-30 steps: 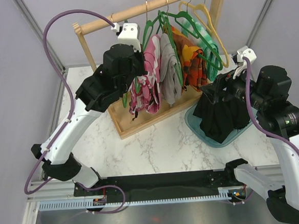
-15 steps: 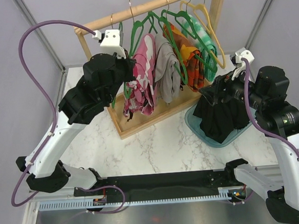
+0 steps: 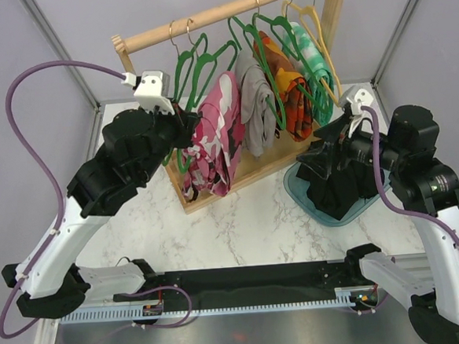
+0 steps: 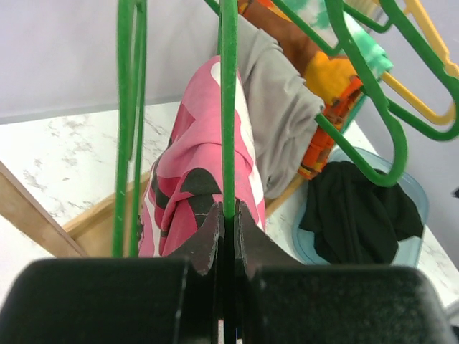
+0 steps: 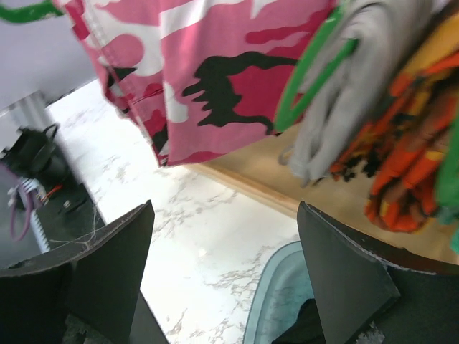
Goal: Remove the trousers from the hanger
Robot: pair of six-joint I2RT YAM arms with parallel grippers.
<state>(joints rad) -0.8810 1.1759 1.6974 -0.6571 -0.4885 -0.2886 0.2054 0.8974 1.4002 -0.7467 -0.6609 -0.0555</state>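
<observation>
Left gripper [image 4: 228, 218] is clamped shut on a green hanger [image 4: 229, 107]. The hanger carries the camouflage trousers [image 3: 212, 142], which hang from the rack [image 3: 226, 11] at 9 o'clock of the grey trousers [image 3: 259, 115]. Right gripper [image 5: 224, 215] is spread wide and holds nothing. It hovers by the black trousers [image 3: 340, 176], which lie in a bin [image 3: 294, 189] at 4 o'clock of the rack.

wooden rack [image 3: 211, 17] on marble table [image 3: 249, 226] | teal bin [image 3: 298, 199] beside rack's right end
</observation>
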